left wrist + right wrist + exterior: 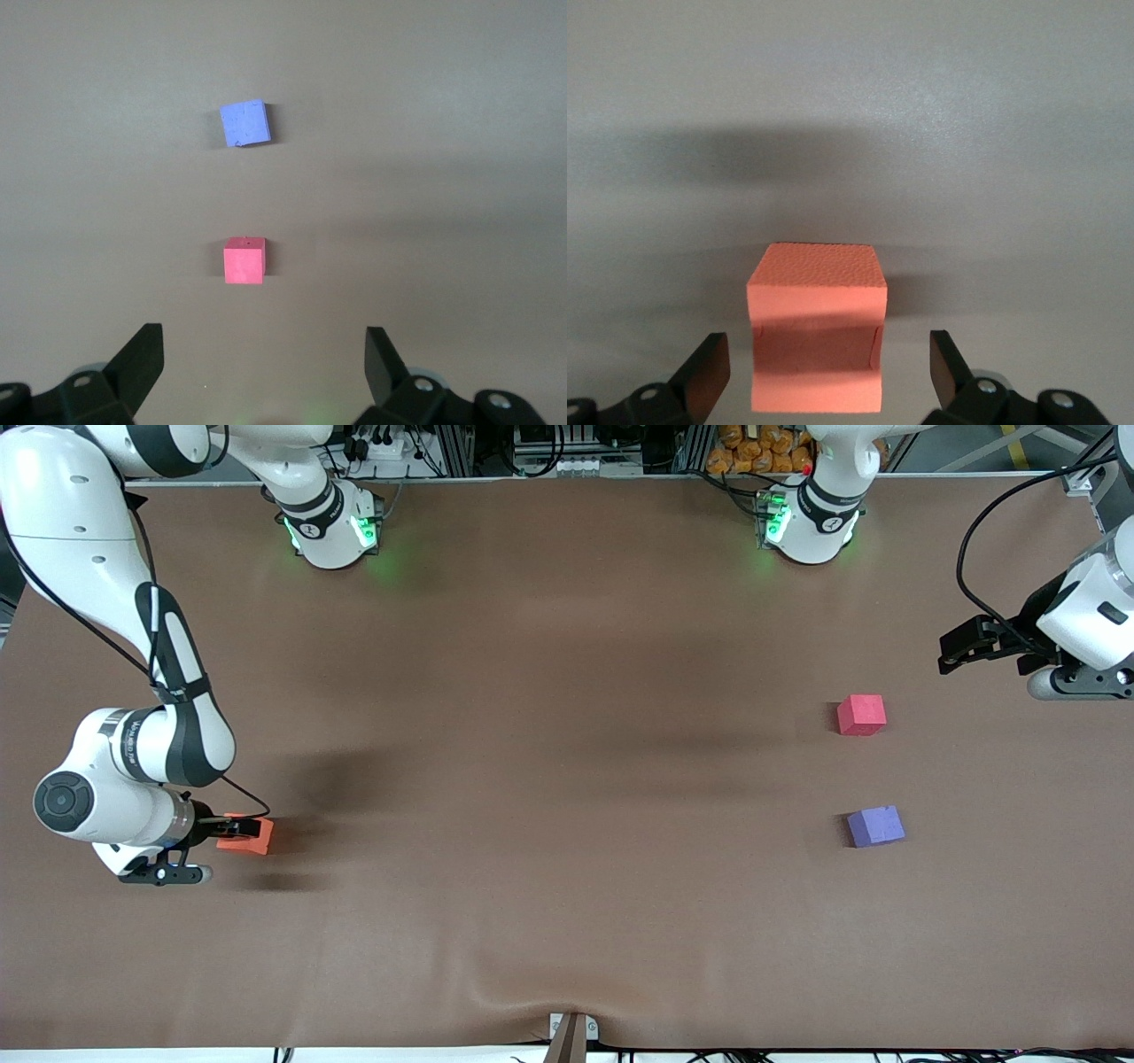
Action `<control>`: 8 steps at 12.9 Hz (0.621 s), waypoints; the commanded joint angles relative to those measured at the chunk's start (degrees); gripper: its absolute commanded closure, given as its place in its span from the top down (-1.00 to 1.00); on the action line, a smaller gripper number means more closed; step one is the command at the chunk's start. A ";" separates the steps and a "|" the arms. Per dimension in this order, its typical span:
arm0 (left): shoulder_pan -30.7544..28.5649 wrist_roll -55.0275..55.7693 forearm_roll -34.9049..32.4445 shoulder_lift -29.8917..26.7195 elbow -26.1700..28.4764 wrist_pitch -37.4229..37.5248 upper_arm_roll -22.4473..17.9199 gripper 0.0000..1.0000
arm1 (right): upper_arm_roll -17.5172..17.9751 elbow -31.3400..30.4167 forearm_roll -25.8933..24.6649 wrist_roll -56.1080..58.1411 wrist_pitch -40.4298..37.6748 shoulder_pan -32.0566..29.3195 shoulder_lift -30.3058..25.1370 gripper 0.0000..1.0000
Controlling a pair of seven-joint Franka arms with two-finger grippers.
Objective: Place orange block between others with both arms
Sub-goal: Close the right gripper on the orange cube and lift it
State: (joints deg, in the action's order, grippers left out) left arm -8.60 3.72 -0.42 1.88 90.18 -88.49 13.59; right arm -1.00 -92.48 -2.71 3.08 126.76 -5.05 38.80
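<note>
The orange block rests on the brown table at the right arm's end. My right gripper is low around it and open. In the right wrist view the orange block lies between the fingers of the right gripper, with a gap on each side. The red-pink cube and the purple-blue cube stand apart at the left arm's end, the purple-blue one nearer to the front camera. My left gripper hangs open and empty beside the red-pink cube. The left wrist view shows the left gripper, the red-pink cube and the purple-blue cube.
Brown cloth covers the whole table. The two arm bases glow green along the edge farthest from the front camera. A small bracket sits at the nearest edge. A black cable loops above the left arm's end.
</note>
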 commanded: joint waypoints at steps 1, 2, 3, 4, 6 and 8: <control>-0.10 -0.65 -0.63 -0.29 0.79 -1.34 0.29 1.00 | 0.56 1.16 -1.42 -0.53 2.61 -0.57 2.51 1.00; -0.19 -0.65 -0.63 -0.47 1.23 -1.42 0.29 1.00 | 0.56 1.16 -1.25 -0.80 3.75 -0.57 3.21 1.00; -0.28 -0.74 -0.63 -0.56 1.23 -1.43 0.29 1.00 | 0.56 1.16 -1.07 -0.97 3.94 -0.66 3.83 0.37; -0.28 -0.82 -0.63 -0.73 1.40 -1.43 0.29 1.00 | 0.56 1.16 -0.98 -1.06 3.76 -0.66 3.92 -0.50; -0.54 -0.82 -0.72 -1.00 1.49 -1.34 0.29 1.00 | 0.65 1.16 -0.98 -0.98 3.24 -0.75 3.83 -1.00; -0.54 -0.82 -0.72 -1.17 1.84 -1.34 0.29 1.00 | 0.56 1.16 -0.98 -0.89 3.15 -0.75 3.66 -1.00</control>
State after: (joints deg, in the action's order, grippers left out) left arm -8.73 3.72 -0.42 1.90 90.80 -89.15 13.60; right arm -1.02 -92.23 -2.71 2.85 130.32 -5.06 42.21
